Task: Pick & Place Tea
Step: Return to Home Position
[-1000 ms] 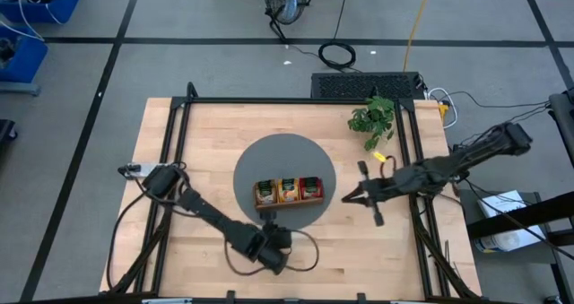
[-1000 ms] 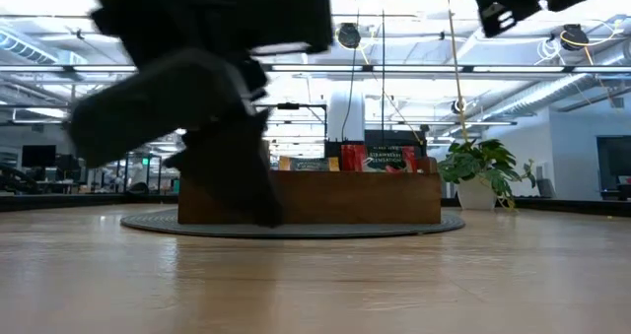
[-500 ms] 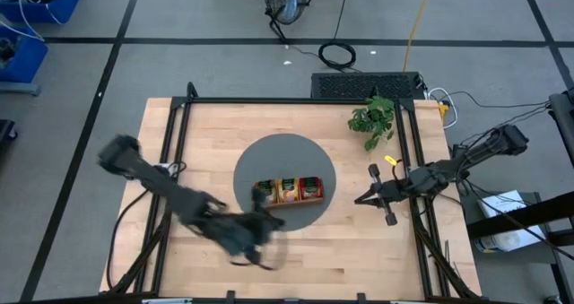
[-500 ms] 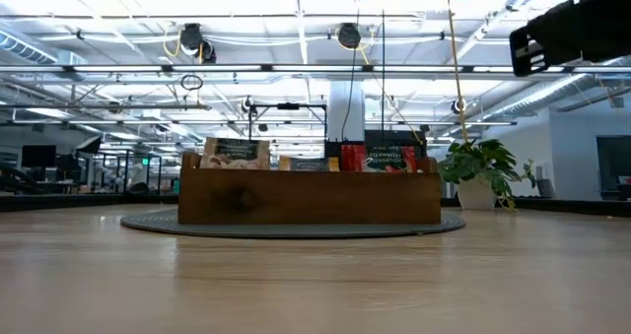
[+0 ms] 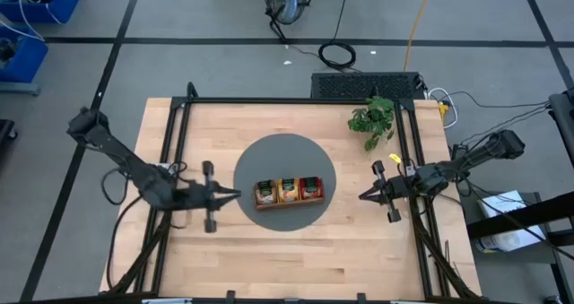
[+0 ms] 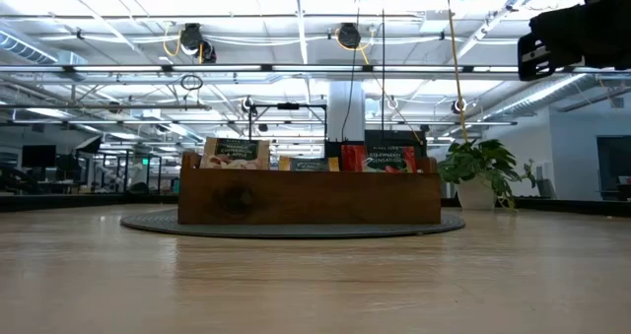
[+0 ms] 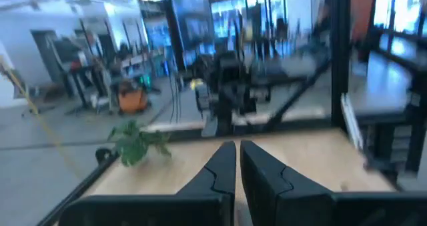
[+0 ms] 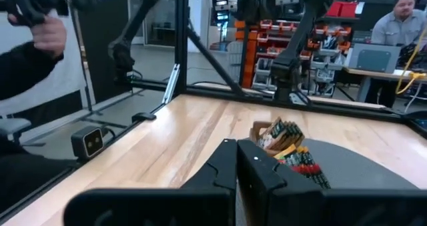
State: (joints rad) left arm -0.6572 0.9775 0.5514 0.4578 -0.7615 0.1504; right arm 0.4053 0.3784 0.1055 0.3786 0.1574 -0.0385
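Left hand [image 5: 235,195] is pulling back from tea tray, narrow and empty like right hand [image 5: 363,196], tea [image 5: 288,190] all in tray [image 6: 311,201], task looking done.

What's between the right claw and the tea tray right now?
In the high view, only the grey mat and bare table lie between the right claw and the wooden tray holding the tea.

The table [image 5: 296,250] top was pale, smooth wood with visible board joints, edged by black metal rails [image 5: 287,99]. The round mat [image 5: 269,156] at its centre was matt grey. The tray [image 6: 311,201] was brown wood, dull-finished. The tea packets [image 5: 289,190] looked like printed paper. The fingers of the left gripper [image 7: 237,145] and the right gripper [image 8: 238,143] were matt dark plastic.
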